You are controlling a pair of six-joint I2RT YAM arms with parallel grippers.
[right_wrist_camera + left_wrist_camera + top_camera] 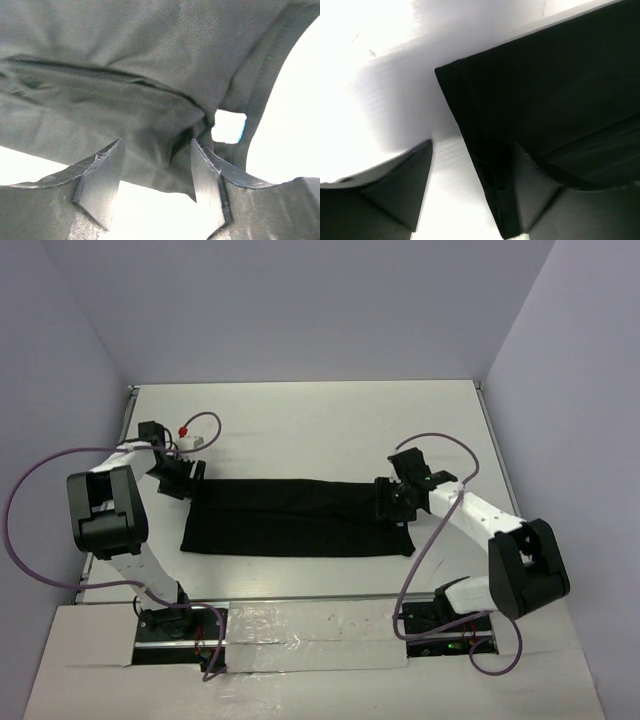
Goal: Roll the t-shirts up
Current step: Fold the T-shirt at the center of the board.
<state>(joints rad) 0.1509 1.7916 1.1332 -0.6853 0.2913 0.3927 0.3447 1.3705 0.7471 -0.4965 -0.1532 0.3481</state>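
Flanking one folded t-shirt [300, 518], two spread tools: left tool [180, 478]; right tool [392, 508]

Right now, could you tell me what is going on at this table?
A plain black fabric t-shirt lies flat on the white table, folded into a long band. The open left pincer straddles its left edge; the open right pincer frames a fabric fold at the right end. Nothing is rolled yet.

Black t-shirt [295, 517] — folded flat strip
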